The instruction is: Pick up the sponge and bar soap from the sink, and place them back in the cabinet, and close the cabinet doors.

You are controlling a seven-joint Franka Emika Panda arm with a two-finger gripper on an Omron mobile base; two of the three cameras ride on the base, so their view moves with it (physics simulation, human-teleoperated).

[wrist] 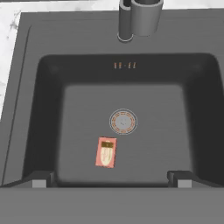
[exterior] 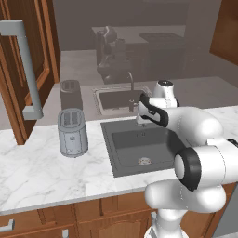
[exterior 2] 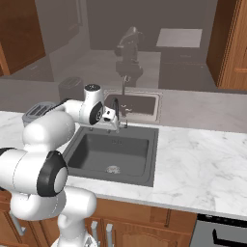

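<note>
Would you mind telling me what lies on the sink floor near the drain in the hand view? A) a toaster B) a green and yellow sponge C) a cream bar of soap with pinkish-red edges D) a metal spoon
C: the bar of soap lies flat on the sink floor beside the drain.

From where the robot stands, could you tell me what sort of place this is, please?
A rendered kitchen, most likely: a dark sink set into a marble counter, a toaster beside it, and brown wood cabinet doors above.
</note>
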